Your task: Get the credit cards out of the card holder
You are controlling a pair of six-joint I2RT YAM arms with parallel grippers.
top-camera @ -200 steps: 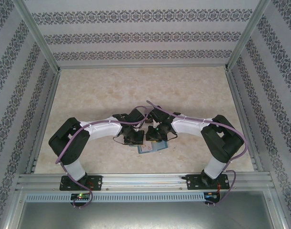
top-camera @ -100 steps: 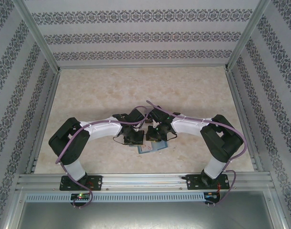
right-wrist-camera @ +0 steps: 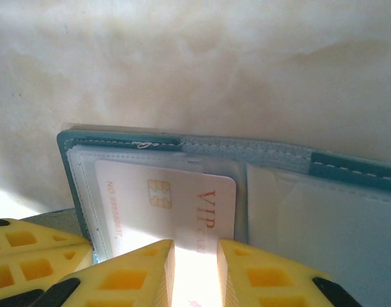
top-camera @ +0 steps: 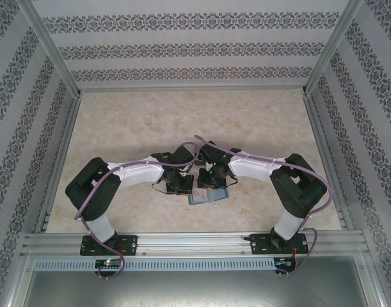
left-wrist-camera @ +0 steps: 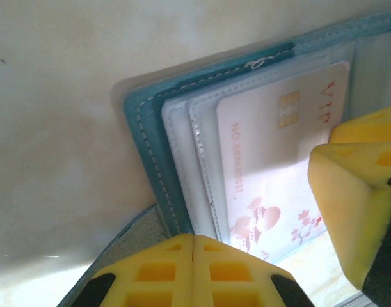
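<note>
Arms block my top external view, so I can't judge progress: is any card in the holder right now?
Observer: Yes. A white credit card marked VIP sits tucked inside the open card holder.
Operator: Has the right pincer clamped it?
Observer: It doesn't look so. The right pincer shows a narrow gap between its fingers, right at the card's edge.

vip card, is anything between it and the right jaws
Nothing visible does. The right gripper is right at the edge of the card, jaws slightly apart. Whether a clear sleeve of the holder covers its face I cannot tell.
</note>
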